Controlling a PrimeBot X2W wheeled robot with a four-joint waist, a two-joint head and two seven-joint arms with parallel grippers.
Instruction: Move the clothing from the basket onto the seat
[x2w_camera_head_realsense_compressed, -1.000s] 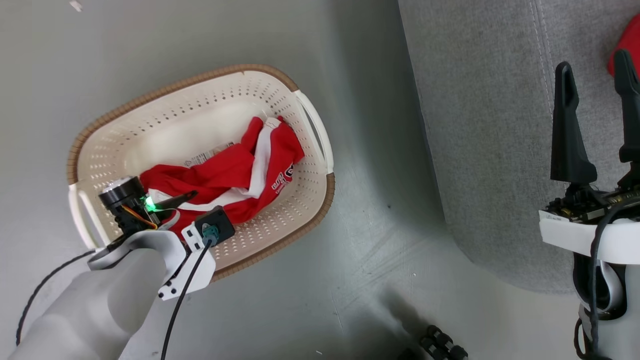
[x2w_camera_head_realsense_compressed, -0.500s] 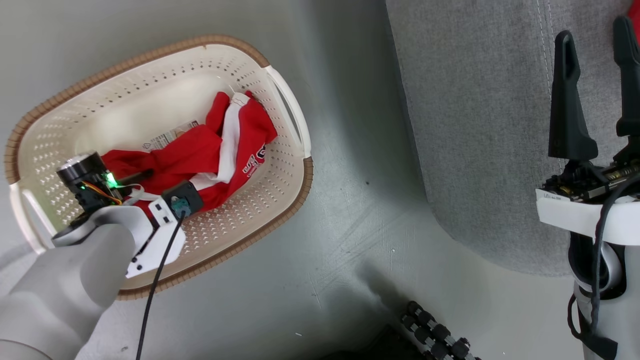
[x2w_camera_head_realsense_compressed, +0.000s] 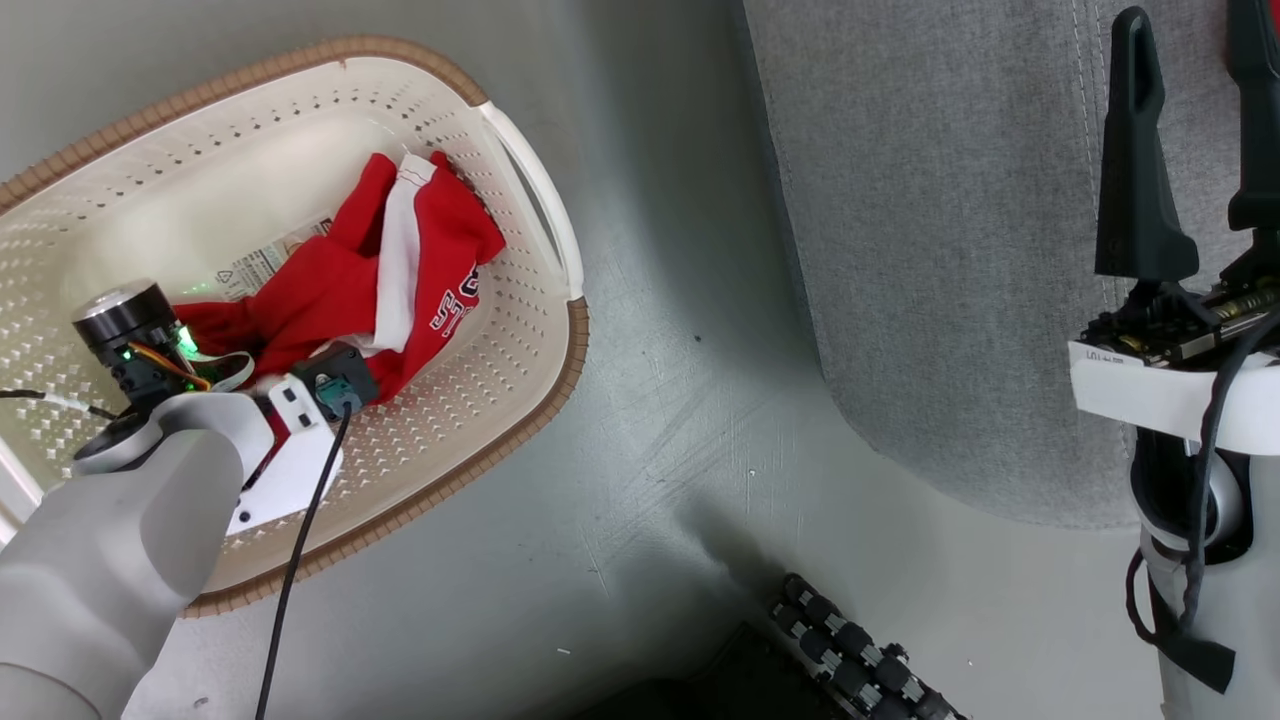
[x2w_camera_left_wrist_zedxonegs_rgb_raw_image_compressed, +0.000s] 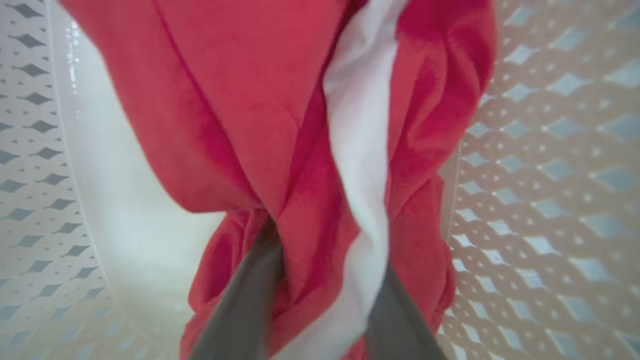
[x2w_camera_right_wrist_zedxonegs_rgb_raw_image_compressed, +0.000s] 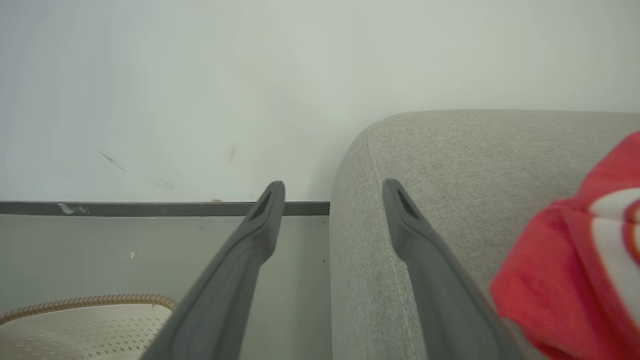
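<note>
Lying in basket (x2w_camera_left_wrist_zedxonegs_rgb_raw_image_compressed: 540, 200) | clothing (x2w_camera_left_wrist_zedxonegs_rgb_raw_image_compressed: 310, 150) bunched between left gripper (x2w_camera_left_wrist_zedxonegs_rgb_raw_image_compressed: 327, 250) fingers (x2w_camera_left_wrist_zedxonegs_rgb_raw_image_compressed: 240, 310)

The pale grey left forearm (x2w_camera_head_realsense_compressed: 110, 540) slants downward; its dark, long-fingered left gripper (x2w_camera_left_wrist_zedxonegs_rgb_raw_image_compressed: 327, 250) has its fingers partly spread. The matching right gripper (x2w_camera_head_realsense_compressed: 1190, 30) points up, jaws wide apart.

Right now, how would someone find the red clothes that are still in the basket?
Look at the floor left of the big grey seat for the cream basket with holes and a brown rim. The red clothing lies crumpled inside it. It has a white stripe and white lettering, and unlike the other red garment, it isn't on the seat.
</note>
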